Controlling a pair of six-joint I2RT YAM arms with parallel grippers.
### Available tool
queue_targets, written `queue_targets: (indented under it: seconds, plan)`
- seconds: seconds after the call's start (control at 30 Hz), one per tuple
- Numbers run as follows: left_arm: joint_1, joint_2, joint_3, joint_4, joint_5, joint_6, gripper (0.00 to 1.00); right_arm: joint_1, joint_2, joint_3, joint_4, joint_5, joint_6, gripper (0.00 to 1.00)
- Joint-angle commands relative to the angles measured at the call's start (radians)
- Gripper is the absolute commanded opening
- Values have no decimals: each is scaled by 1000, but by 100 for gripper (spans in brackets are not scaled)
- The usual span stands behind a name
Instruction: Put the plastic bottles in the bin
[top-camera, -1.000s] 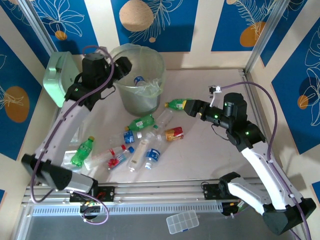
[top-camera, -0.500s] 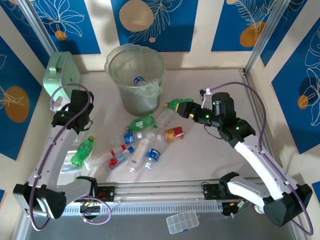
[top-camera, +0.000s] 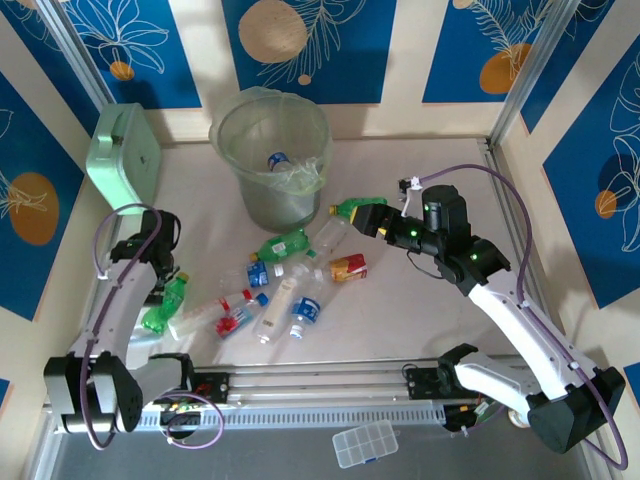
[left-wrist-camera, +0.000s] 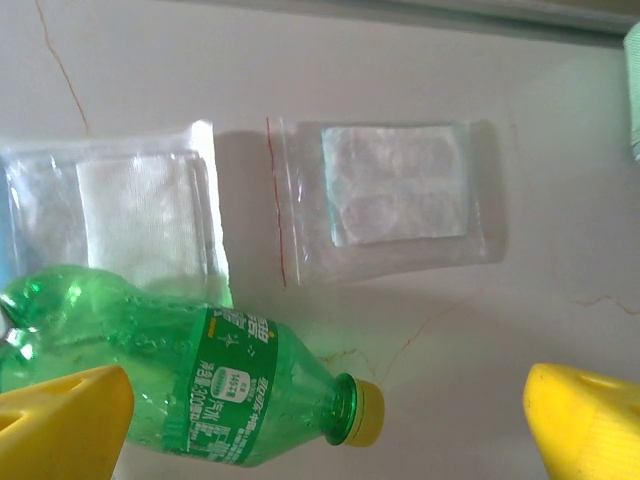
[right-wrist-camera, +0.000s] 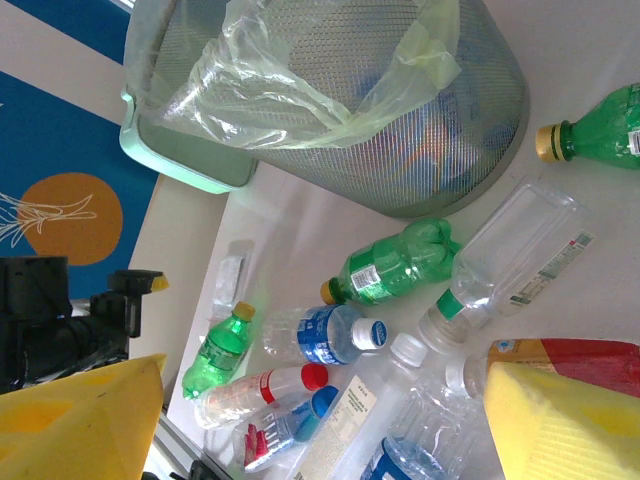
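Note:
Several plastic bottles (top-camera: 290, 290) lie scattered on the table in front of the bin (top-camera: 272, 155), which has one blue-capped bottle (top-camera: 278, 160) inside. My left gripper (top-camera: 168, 278) stands open over a small green bottle (left-wrist-camera: 190, 385) with a yellow cap, its yellow fingertips (left-wrist-camera: 60, 425) on either side of it, apart from it. Close beside another green bottle (top-camera: 352, 208), my right gripper (top-camera: 374, 218) is open and holds nothing. Its wrist view looks over the bin (right-wrist-camera: 340, 100), a green bottle (right-wrist-camera: 400, 262), a clear bottle (right-wrist-camera: 510, 255) and a blue-labelled one (right-wrist-camera: 320, 335).
Two clear zip bags (left-wrist-camera: 395, 195) lie flat on the table beyond the small green bottle. A mint-green box (top-camera: 120, 155) leans at the far left by the wall. The rail (top-camera: 320, 385) runs along the near edge, with a small clear organiser (top-camera: 365, 443) below it.
My left arm has swung from the bin's rim down to the near left, over the small green bottle, and its jaws have opened wide. The right gripper shifted slightly left, then held still.

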Motion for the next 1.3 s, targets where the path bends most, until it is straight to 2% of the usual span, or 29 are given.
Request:
queue_targets:
  seconds: [0.0,0.37,0.57,0.8,1.1,1.27]
  plan:
    - [18,27,-30,48,64,-72,99,5,-19,-3,-13,16,-23,84]
    - [75,162,-73,175,88,-98,99,3,-47,-28,-11,19,-40,85]
    - [118,267,-125,300,205,-106,99,3,-45,-33,-11,15,-39,85]
    - [123,330,-115,326,239,-81,99,2,-49,-39,-15,24,-40,85]
    - [124,305,-79,325,245,6,99,2,-51,-42,-11,24,-37,85]
    - [122,257,3,249,220,147,99,1,-59,-45,-11,31,-40,85]
